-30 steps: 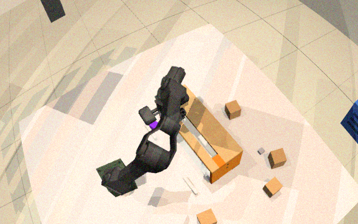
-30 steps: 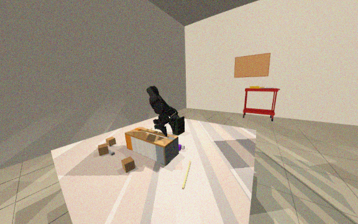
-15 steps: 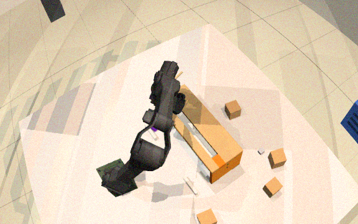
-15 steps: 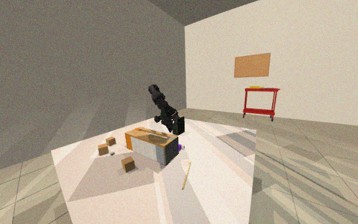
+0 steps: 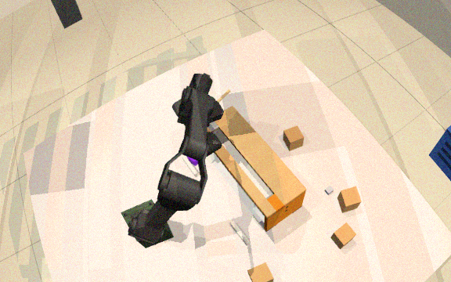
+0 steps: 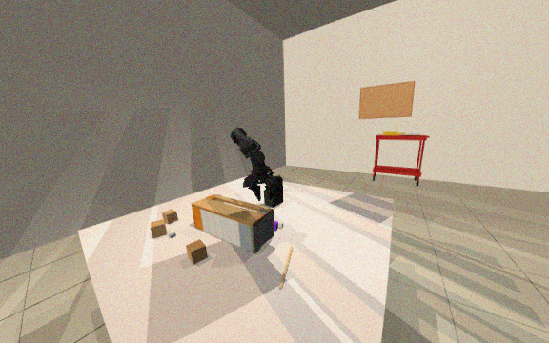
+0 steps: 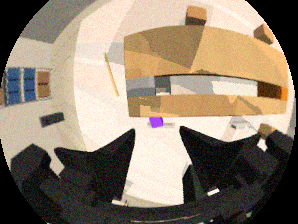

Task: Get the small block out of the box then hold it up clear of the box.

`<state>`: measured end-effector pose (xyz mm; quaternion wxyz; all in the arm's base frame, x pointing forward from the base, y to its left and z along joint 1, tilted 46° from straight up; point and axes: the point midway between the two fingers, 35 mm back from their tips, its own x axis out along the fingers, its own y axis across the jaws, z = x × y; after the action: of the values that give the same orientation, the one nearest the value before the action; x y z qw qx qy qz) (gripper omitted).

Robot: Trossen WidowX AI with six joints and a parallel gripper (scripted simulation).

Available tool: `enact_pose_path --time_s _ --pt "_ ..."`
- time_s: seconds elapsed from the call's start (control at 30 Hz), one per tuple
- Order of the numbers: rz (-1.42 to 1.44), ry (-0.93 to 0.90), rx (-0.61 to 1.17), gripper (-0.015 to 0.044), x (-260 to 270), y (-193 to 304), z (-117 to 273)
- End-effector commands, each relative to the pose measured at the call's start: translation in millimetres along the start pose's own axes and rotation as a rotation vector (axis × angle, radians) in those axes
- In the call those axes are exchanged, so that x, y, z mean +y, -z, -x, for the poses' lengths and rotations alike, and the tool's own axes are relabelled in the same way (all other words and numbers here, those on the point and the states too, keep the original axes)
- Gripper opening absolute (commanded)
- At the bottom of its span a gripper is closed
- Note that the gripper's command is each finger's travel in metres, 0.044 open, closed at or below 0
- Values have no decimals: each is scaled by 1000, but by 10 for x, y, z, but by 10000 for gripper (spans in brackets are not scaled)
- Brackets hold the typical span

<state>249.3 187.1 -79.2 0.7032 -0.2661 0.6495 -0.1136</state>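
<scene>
The small purple block (image 5: 193,160) (image 6: 275,226) (image 7: 156,122) lies on the table outside the box, close to its long side that faces the arm's base. The wooden box (image 5: 284,184) (image 6: 227,229) (image 7: 160,50) stands upright, with a long slot in its top and an orange part at one end. My gripper (image 7: 157,129) is open and empty, above the table on the base side of the box. In the wrist view the purple block shows just beyond the gap between the fingertips. The arm partly hides the block in the top view.
A thin pale bar (image 7: 168,125) lies beside the purple block; another pale bar (image 5: 239,232) lies farther along. A wooden stick (image 5: 224,95) (image 6: 287,267) (image 7: 111,75) lies off one box end. Several brown cubes, one here (image 5: 293,138) (image 6: 196,252), and a small grey block (image 5: 329,190) (image 6: 172,234) lie around.
</scene>
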Motion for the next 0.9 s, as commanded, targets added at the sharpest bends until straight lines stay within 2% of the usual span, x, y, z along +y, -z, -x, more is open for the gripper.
enact_pose_path --time_s 0.0,0.47,0.87 --pt "922 111 -52 285 106 89 6" --pt "1845 268 0 285 203 179 22" --pt "2620 412 154 285 277 250 42"
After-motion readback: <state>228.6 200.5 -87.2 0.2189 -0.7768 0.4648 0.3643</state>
